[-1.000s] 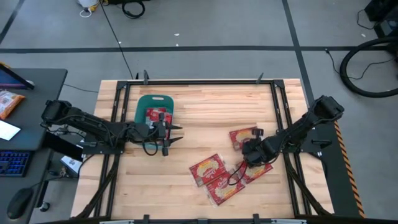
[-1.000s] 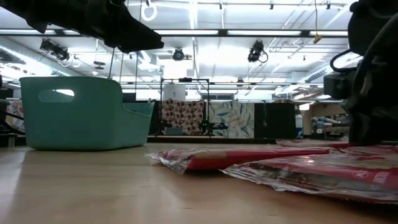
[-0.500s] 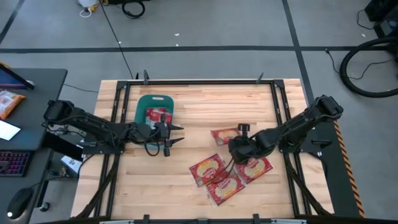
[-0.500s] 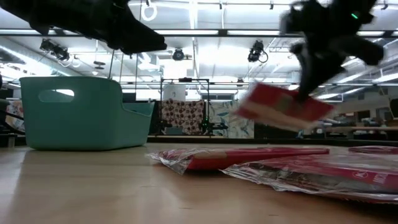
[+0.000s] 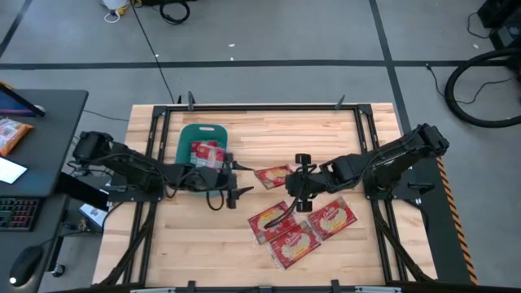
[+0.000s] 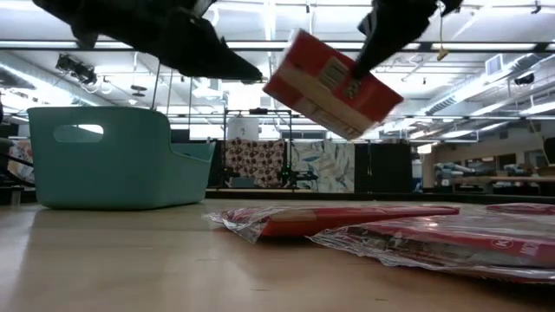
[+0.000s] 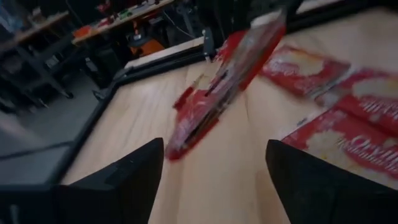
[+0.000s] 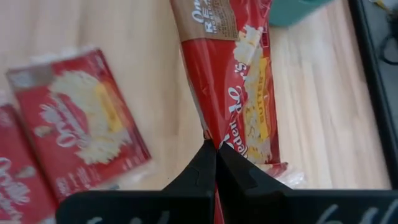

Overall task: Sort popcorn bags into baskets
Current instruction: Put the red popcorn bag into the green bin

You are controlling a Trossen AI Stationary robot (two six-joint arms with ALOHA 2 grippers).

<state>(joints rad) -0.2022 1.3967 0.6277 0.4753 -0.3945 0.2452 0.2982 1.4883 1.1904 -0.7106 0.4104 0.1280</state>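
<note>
Right gripper (image 5: 291, 181) is clamped tight on one edge of a popcorn bag (image 5: 272, 176), holding it tilted in the air above the table (image 5: 269, 130), near mid-table; the bag sticks out from the fingertips toward the left arm. Left gripper (image 5: 242, 179) sits just beside that bag's free end, jaws spread wide, gripping nothing, bag not touching its fingers (image 7: 118, 180). Teal basket (image 5: 190, 131) sits behind the left gripper near the table's far-left part, with at least one red bag in basket (image 5: 207, 151) lying flat inside. Three loose bags (image 5: 293, 232) lie overlapping on the wood, near the right arm. Bags are flat, crinkly glossy film, red with cream panels. Basket is smooth plastic with rounded corners and a handle slot (image 6: 78, 132). Tabletop is light plank wood in a black frame.
</note>
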